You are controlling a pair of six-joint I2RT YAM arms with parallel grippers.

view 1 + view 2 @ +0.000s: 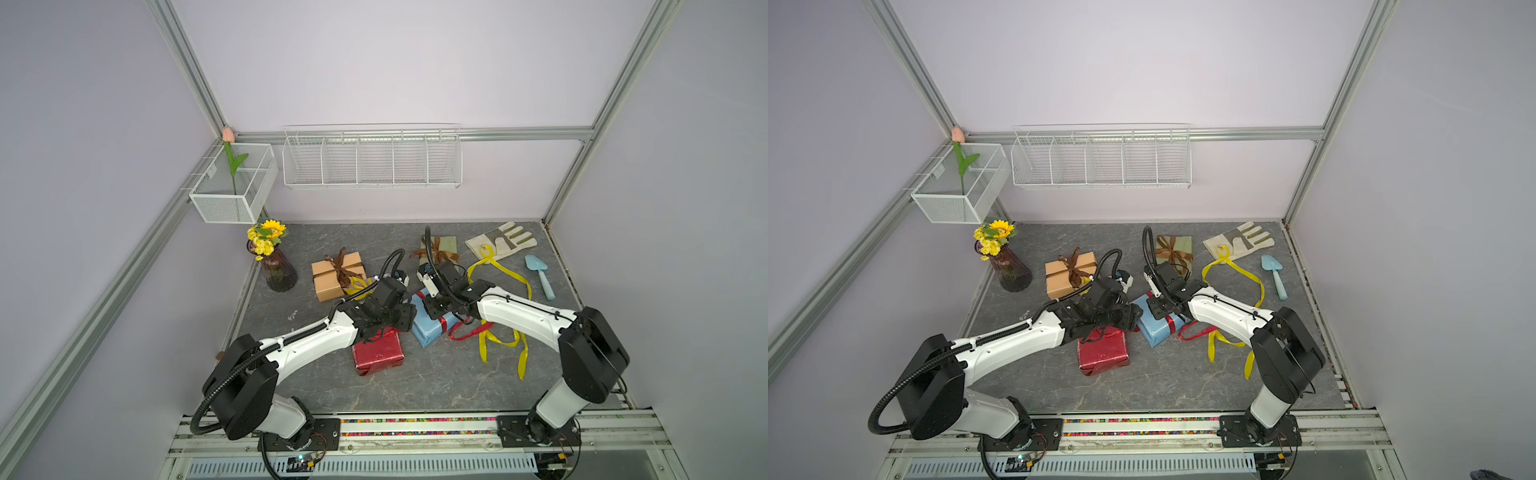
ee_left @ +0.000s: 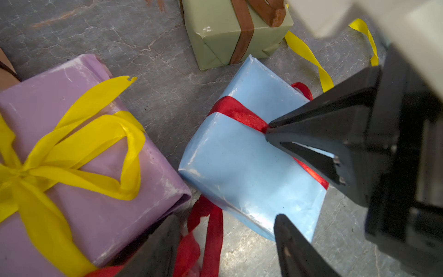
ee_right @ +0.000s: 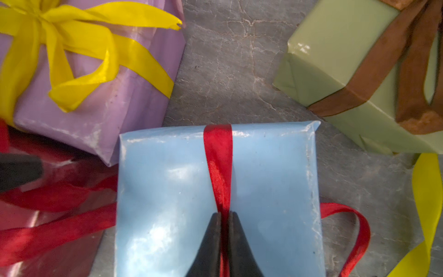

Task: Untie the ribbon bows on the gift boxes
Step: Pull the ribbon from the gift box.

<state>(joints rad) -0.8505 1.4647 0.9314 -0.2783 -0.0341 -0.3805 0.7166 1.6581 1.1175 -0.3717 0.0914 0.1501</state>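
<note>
**One untied, one underway, three to go**

Right fingers (image 2: 272, 129) clench the red ribbon (image 3: 218, 153) atop the blue box (image 1: 428, 332), centre of the counter (image 1: 415, 390). Left fingers (image 2: 291, 244) hang released. The red box (image 1: 378, 353) is untied, with a yellow ribbon (image 1: 498, 340) loose at three o'clock. Bows remain on the lilac box (image 2: 96, 203), the tan box (image 1: 332, 286) at ten and the green box (image 1: 446, 245) at twelve.

Glossy red ribbon (image 3: 218, 153) on light blue box (image 3: 167, 191), yellow bow (image 3: 72, 36) on lilac box (image 3: 96, 120), brown ribbon (image 3: 374, 72) on olive box (image 3: 335, 48)
</note>
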